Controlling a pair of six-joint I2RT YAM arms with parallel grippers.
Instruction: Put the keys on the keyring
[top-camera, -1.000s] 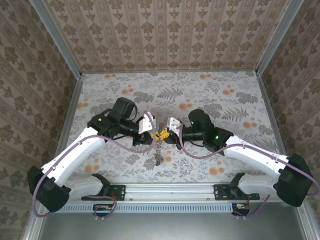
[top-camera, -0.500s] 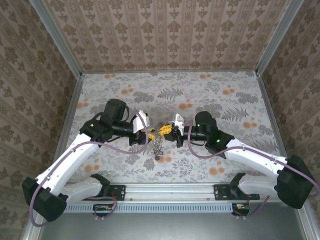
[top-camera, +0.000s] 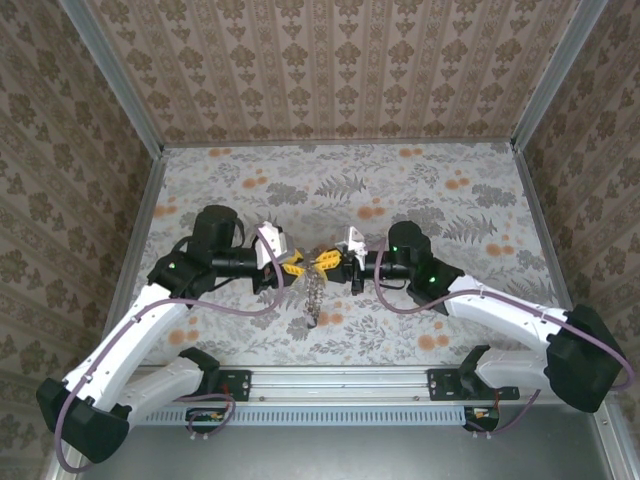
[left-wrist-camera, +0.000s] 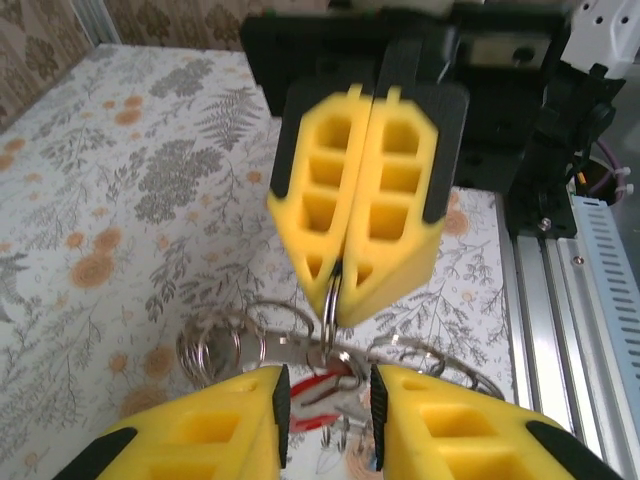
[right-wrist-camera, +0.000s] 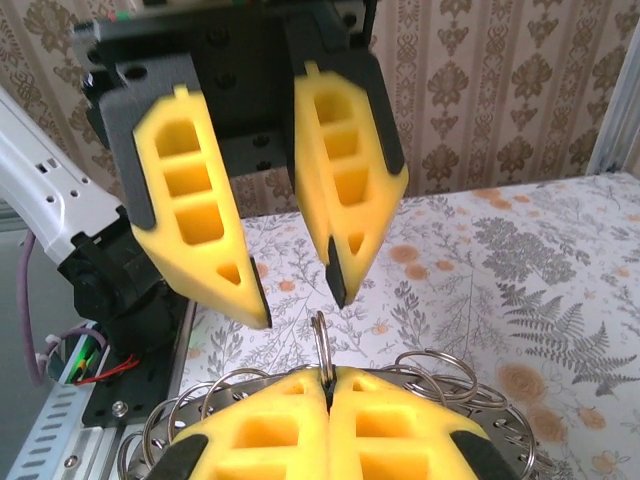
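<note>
From above, the two arms meet nose to nose over the flowered table. The left gripper and right gripper are close together, and the keyring dangles between them as a thin silvery string, clear of the surface as far as I can judge.

From the left wrist, the left gripper has its jaws spread with nothing between the pads. Opposite, the right gripper has its jaws pressed together on one upright wire loop of the keyring, with the rest of the bunch hanging loose below. A red-headed key shows low in the gap (I can't tell if it is threaded).

From the right wrist, the right gripper pinches that loop edge-on, the keyring fanning out behind. The left gripper stands open, just above it.

This all looks light, slick and floppy. Only the pinched loop holds steady, so I'd grip each key by its plastic head.
</note>
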